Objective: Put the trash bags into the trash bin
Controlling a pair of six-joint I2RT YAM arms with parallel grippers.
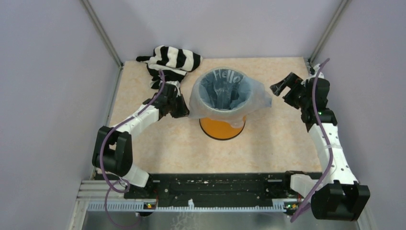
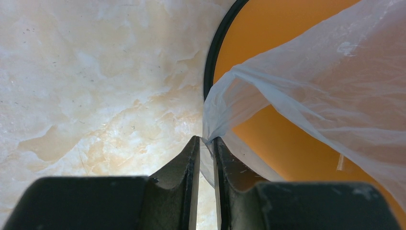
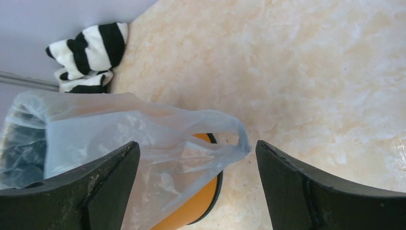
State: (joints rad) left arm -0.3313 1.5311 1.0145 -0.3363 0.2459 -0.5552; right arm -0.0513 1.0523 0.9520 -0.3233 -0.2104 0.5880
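Trash bag [image 1: 253, 98] sits draped over the trash bin [image 1: 222, 127], left gripper [image 2: 206, 143] pinching its edge, right gripper [image 1: 283, 84] wide open, empty.

The left arm [image 1: 139, 117] is stretched forward and angled inward. The left gripper [image 2: 206, 140] is pinched almost shut on an edge of the trash bag [image 2: 297, 91]. The right arm [image 1: 325, 143] is raised and bent inward, and the right gripper [image 3: 197, 146] is held wide open.
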